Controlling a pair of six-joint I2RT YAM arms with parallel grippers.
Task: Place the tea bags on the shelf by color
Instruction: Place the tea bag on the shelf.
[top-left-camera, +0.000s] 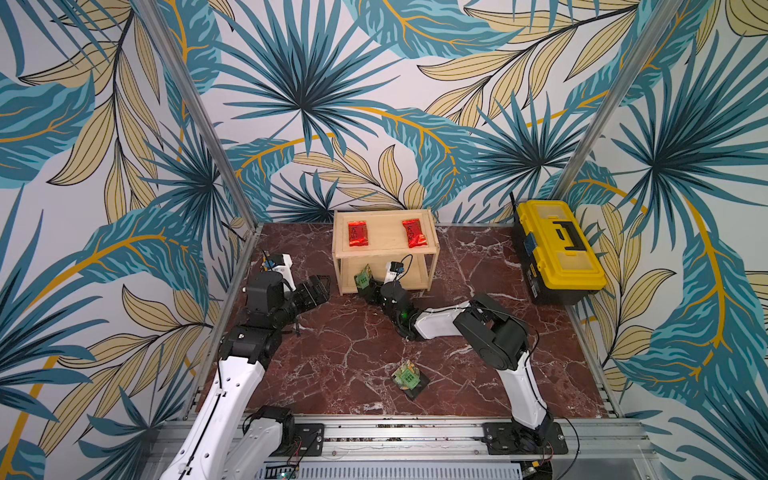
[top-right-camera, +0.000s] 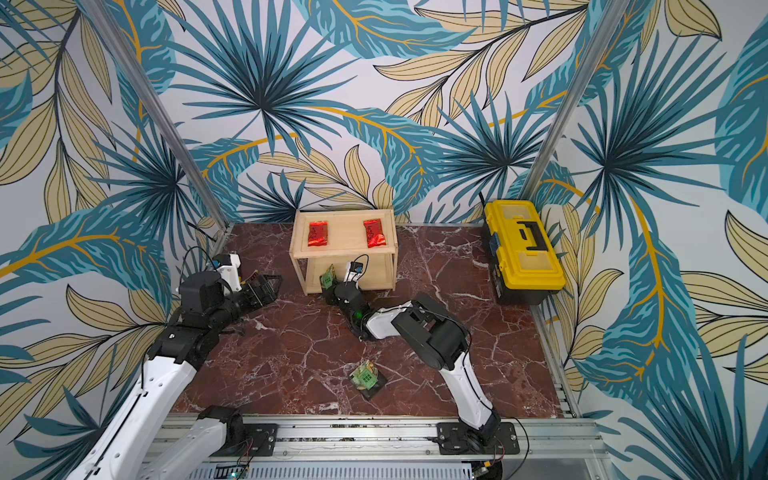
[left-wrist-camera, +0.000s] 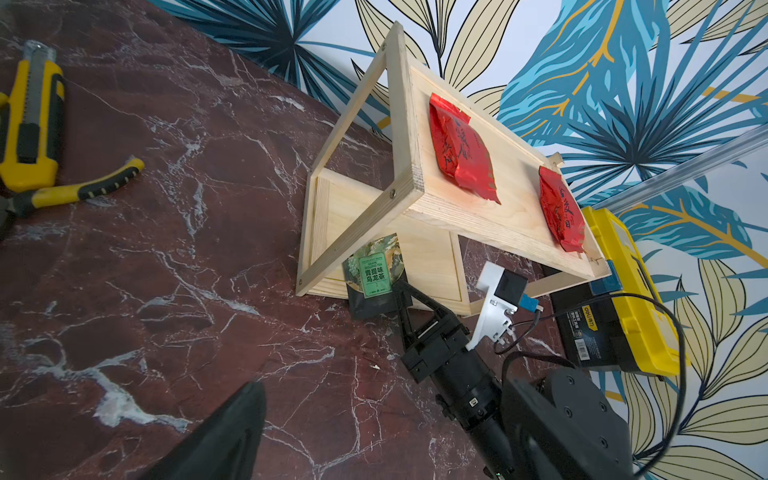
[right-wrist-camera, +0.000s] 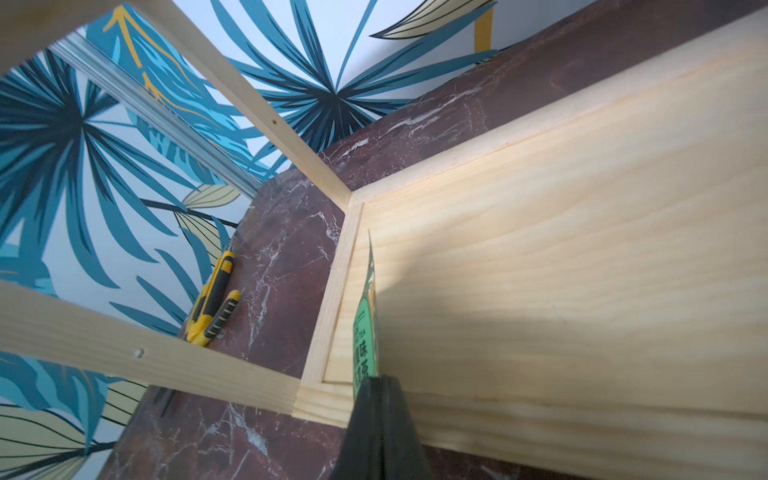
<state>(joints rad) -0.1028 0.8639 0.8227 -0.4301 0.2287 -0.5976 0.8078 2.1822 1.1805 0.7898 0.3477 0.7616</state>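
The right gripper (top-left-camera: 366, 288) is clamped on a green tea bag (top-left-camera: 363, 278), holding it upright at the front left corner of the lower tier of the wooden shelf (top-left-camera: 384, 250). On the top tier lie a red tea bag (top-left-camera: 357, 233) and another red tea bag (top-left-camera: 414, 233), well apart. A second green tea bag (top-left-camera: 407, 374) rests on the marble worktop (top-left-camera: 332, 353). The left gripper (top-left-camera: 318, 291) hovers left of the shelf, jaws spread and empty.

Light was bright and even, shadows soft. Both top views bowed at the edges; up close my right gripper (right-wrist-camera: 379, 386) was just a blurry black blob.
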